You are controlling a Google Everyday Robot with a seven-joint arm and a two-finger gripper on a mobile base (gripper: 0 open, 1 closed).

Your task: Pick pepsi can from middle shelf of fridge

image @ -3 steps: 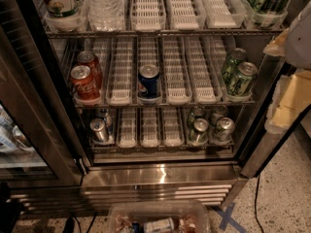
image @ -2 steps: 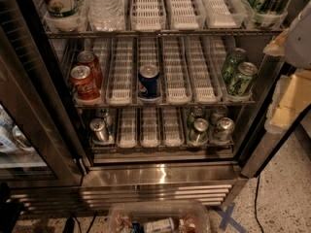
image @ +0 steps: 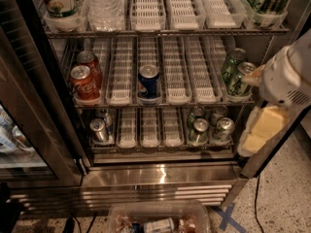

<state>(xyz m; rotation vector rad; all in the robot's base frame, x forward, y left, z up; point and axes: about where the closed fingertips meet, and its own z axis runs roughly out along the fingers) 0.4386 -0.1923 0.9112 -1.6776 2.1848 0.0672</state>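
The pepsi can (image: pixel 148 81), dark blue with a silver top, stands upright at the front of a centre lane on the middle shelf (image: pixel 176 76), a wire rack with white slotted dividers. The fridge (image: pixel 160 176) is open, and its shiny steel base is below the racks. My gripper (image: pixel 260 130), white with yellowish parts, hangs at the right edge by the fridge frame. It is well to the right of the pepsi can, slightly lower, and holds nothing that I can see.
Two red Coca-Cola cans (image: pixel 85 81) stand at the left of the middle shelf and green cans (image: pixel 235 72) at its right. Bottles (image: pixel 104 4) stand at the left of the top rack, and silver-topped cans (image: pixel 209 127) on the bottom rack. The glass door (image: pixel 29 110) at left is closed. A clear plastic container (image: pixel 160 217) lies on the floor.
My gripper has moved left and down along the right edge, further into view. The cans have not moved.
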